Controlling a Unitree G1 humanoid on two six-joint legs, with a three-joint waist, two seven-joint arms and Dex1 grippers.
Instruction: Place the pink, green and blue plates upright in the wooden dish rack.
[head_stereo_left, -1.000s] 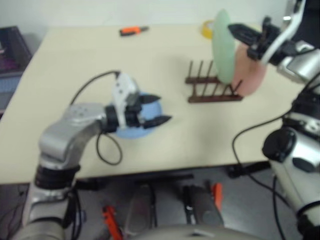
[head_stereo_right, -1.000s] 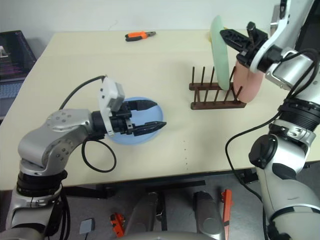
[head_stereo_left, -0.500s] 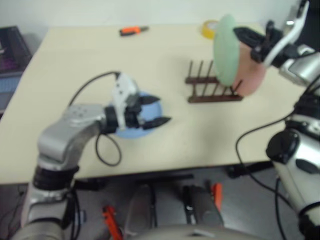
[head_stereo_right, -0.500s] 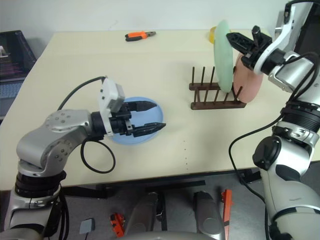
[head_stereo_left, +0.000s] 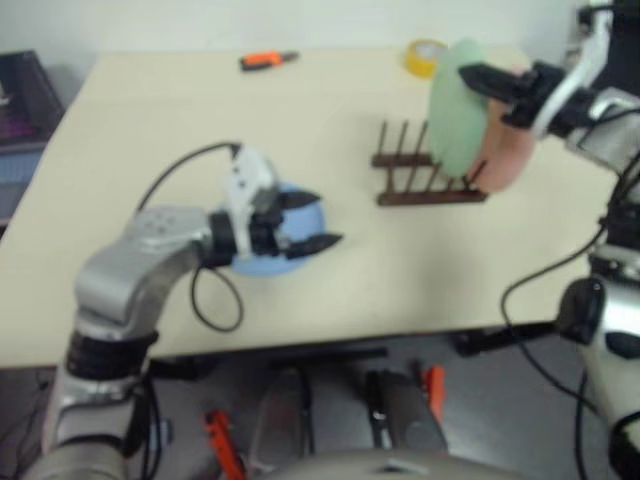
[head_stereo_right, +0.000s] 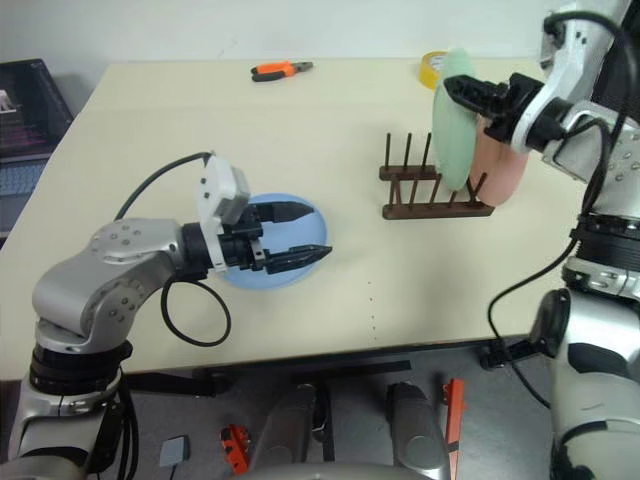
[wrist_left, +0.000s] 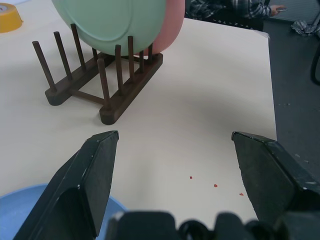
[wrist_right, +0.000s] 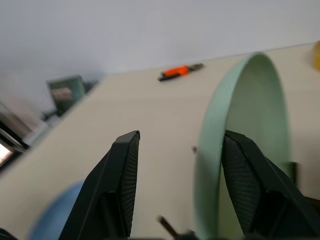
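Note:
The mint green plate (head_stereo_right: 455, 125) stands on edge in the wooden dish rack (head_stereo_right: 433, 192), leaning toward the pink plate (head_stereo_right: 502, 168) racked right behind it. My right gripper (head_stereo_right: 464, 94) is at the green plate's top edge, open, and the rim (wrist_right: 210, 150) runs through the gap between its spread fingers. The blue plate (head_stereo_right: 272, 262) lies flat on the table to the left. Just above the blue plate's near-right edge hovers my left gripper (head_stereo_right: 300, 232), open and empty, pointing toward the rack (wrist_left: 95, 85).
Orange pliers (head_stereo_right: 280, 70) lie at the table's far edge, and a yellow tape roll (head_stereo_right: 432, 68) sits behind the rack. A dark laptop (head_stereo_right: 30, 100) stands off the table's left side. Bare tabletop (head_stereo_right: 380, 270) spans between the blue plate and the rack.
My right gripper has opened and released the green plate, rolling at the wrist. The green plate has tipped back toward the pink one. The left arm has not moved.

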